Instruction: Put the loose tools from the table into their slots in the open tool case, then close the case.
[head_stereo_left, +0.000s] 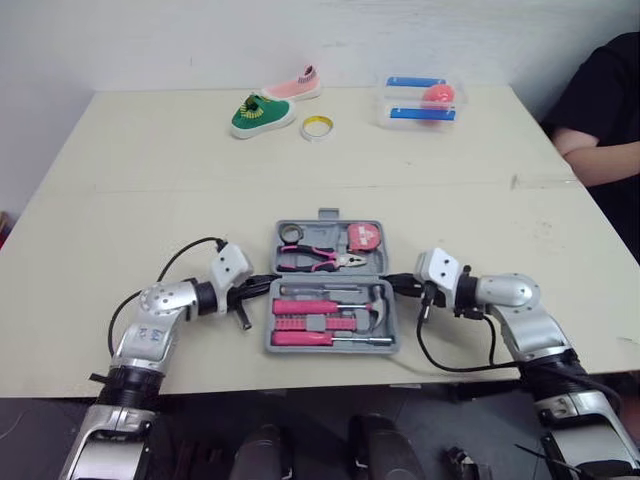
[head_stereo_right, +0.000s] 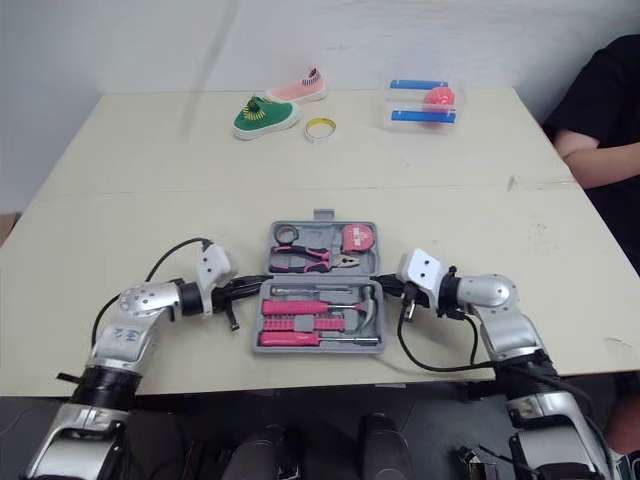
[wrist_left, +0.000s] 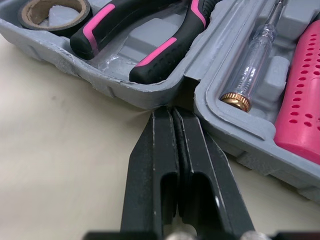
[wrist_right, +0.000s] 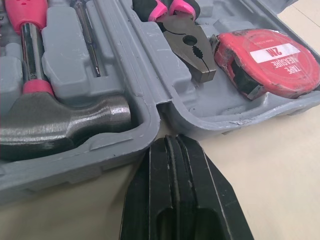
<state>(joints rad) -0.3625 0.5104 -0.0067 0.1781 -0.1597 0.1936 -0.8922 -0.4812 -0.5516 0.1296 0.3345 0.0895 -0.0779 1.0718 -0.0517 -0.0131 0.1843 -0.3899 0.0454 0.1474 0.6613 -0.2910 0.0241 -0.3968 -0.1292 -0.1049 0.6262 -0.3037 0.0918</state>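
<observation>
Here the grey tool case (head_stereo_left: 325, 236) lies open near the front edge of the table (head_stereo_left: 150, 180), between the two grippers; the left gripper (wrist_left: 170, 114), fingers pressed together, has its tips at the notch where the case's halves join on its left side (contact is hard to judge); the right gripper (wrist_right: 172, 142), fingers likewise together, points at the matching notch on the right; pliers (head_stereo_left: 320, 260), a red tape measure (wrist_right: 267, 57) and a black tape roll (wrist_left: 52, 12) sit in the far half; a hammer (wrist_right: 60, 122), a tester screwdriver (wrist_left: 252, 60), a pink strip of bits and a pink-handled screwdriver (head_stereo_left: 300, 305) fill the near half.
</observation>
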